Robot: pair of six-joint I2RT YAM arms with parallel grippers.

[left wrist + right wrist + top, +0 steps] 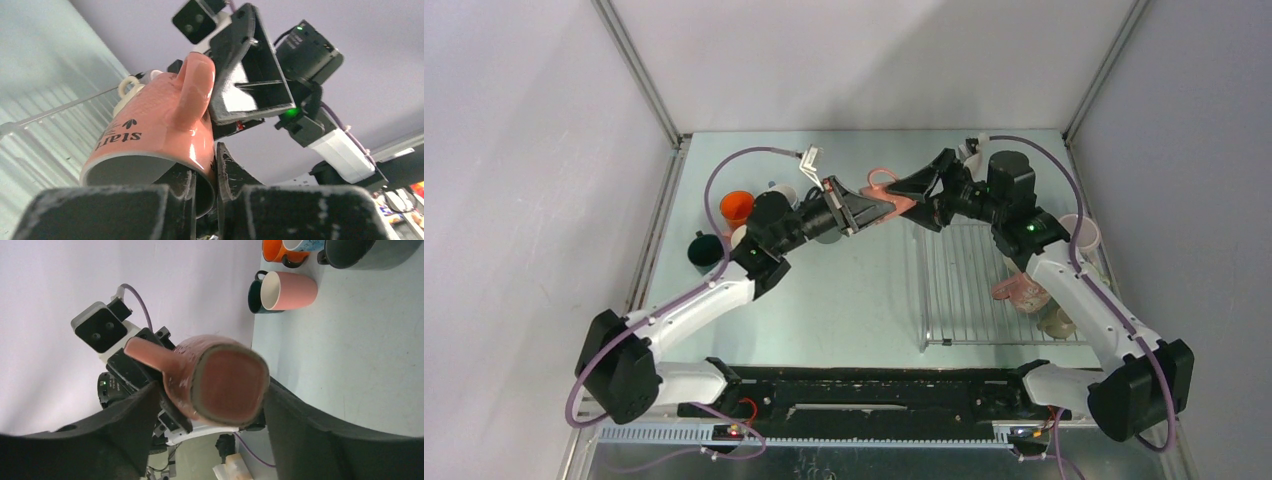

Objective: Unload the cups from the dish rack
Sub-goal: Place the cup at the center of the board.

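**Item held:** salmon-pink ceramic mug with dark lettering (894, 203) (160, 125) (227, 385). It is off the table (854, 300), in the air between the two arms at the far middle of the workspace, just left of the rack. It lies tilted on its side, with its mouth toward the left arm, its base toward the right arm and its handle upward.

**Left claw** (869, 208) (216, 165): nearly closed. It pinches the mug's wall at the rim, one finger inside the mouth and one outside.

**Right claw** (906, 192) (212, 390): spread to the mug's width. It straddles the base end, and a finger lies against each side of the body.

**Flat silvery wire dish rack** (964, 290): on the right half of the table, mostly bare bars. It holds:
- a pink mug (1022, 292) near its right side, partly under the right arm;
- a beige mug (1056, 322) just beside the pink one, nearer the front corner;
- a pale mug (1081, 232) at the rack's right rim, farther back. Whether it sits on the bars cannot be told.

**Mugs on the table, far left:**
- an orange mug (736, 207) (280, 250);
- a dark teal mug (702, 250) (256, 292);
- a pink mug with a cream inside, standing upright, touching the teal one;
- a dark grey mug (360, 250), cut off by the frame edge.
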